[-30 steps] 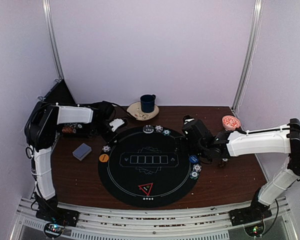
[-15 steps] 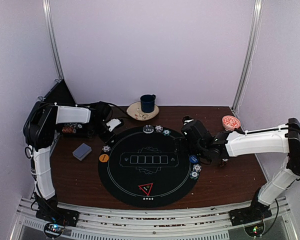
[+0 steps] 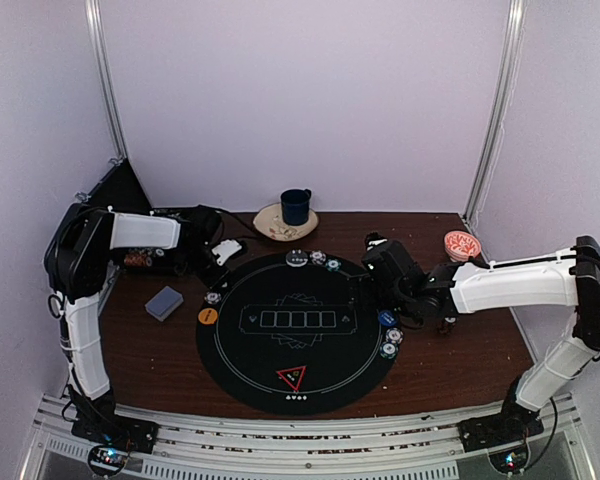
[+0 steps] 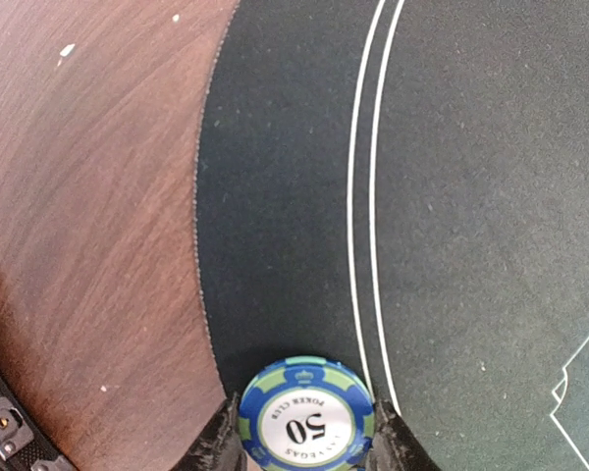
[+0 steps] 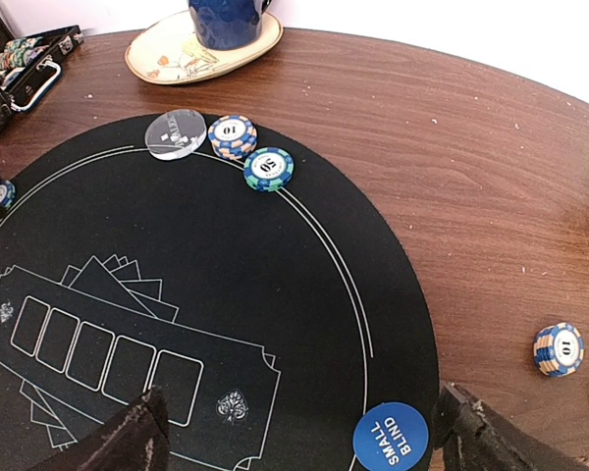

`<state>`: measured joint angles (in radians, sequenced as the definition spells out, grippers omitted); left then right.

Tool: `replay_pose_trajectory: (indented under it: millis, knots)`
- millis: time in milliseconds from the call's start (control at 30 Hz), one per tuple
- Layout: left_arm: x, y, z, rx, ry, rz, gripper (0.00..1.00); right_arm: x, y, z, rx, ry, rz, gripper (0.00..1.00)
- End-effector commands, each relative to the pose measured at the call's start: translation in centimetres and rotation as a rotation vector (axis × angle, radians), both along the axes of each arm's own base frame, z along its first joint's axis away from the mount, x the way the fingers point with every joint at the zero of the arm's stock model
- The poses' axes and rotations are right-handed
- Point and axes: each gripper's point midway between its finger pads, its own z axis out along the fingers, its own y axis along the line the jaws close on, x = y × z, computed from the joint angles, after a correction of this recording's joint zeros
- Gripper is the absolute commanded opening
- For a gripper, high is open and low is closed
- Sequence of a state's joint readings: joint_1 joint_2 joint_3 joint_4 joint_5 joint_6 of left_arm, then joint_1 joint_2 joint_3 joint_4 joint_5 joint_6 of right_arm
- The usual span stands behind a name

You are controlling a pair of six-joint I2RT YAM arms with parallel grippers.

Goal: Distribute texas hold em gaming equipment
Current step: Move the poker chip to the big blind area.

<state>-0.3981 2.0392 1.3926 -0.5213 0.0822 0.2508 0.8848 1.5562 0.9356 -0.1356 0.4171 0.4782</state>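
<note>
Only the left wrist camera shows clearly what the left gripper (image 4: 306, 449) has. A blue-and-green 50 chip (image 4: 306, 416) is pinched between its two fingertips at the left border of the black mat (image 4: 452, 196), just inside the edge where the wood table (image 4: 88, 196) begins. Whether the chip touches the mat cannot be told. From overhead the chip is hidden under the arm.

The right wrist camera shows the right gripper (image 5: 302, 437) with its fingers spread wide apart. The blue SMALL BLIND disc (image 5: 391, 438) lies flat at the mat's rim between them. It is nearer the finger on the view's right and touches neither. Farther along the rim a far 50 chip (image 5: 268, 169), a 10 chip (image 5: 232, 135) and a clear disc (image 5: 176, 132) sit in a row. The dark blue mug (image 5: 226, 18) stands beyond them, off the mat.

The overhead view alone shows four more things:
- The red-edged triangle marker (image 3: 292, 378) is at the mat's near edge.
- The orange disc (image 3: 208, 316) is at its left edge.
- The deck of cards (image 3: 164, 302) lies on the wood just beside that.
- The patterned bowl (image 3: 462, 244) is at the far right.
</note>
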Motion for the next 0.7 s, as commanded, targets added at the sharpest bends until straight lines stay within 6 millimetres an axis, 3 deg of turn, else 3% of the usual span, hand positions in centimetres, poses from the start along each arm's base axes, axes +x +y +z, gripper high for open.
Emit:
replay_pose_trajectory:
  millis: [0, 233, 367, 467, 667]
  knots:
    - [0.44, 0.25, 1.77, -0.021, -0.048, 0.019, 0.19, 0.34, -0.13, 0.07, 0.005, -0.012, -0.018, 0.95]
    - [0.27, 0.32, 1.52, -0.018, -0.042, 0.017, 0.20, 0.33, -0.14, 0.04, 0.005, -0.011, -0.019, 0.95]
    - [0.30, 0.37, 1.37, -0.013, -0.041, 0.018, 0.31, 0.31, -0.14, 0.10, 0.004, -0.012, -0.018, 0.95]
    - [0.26, 0.38, 1.50, -0.015, -0.042, 0.019, 0.33, 0.31, -0.15, 0.10, 0.005, -0.012, -0.019, 0.95]
    - [0.33, 0.34, 1.76, -0.017, -0.049, 0.016, 0.52, 0.31, -0.15, 0.08, 0.004, -0.011, -0.018, 0.95]
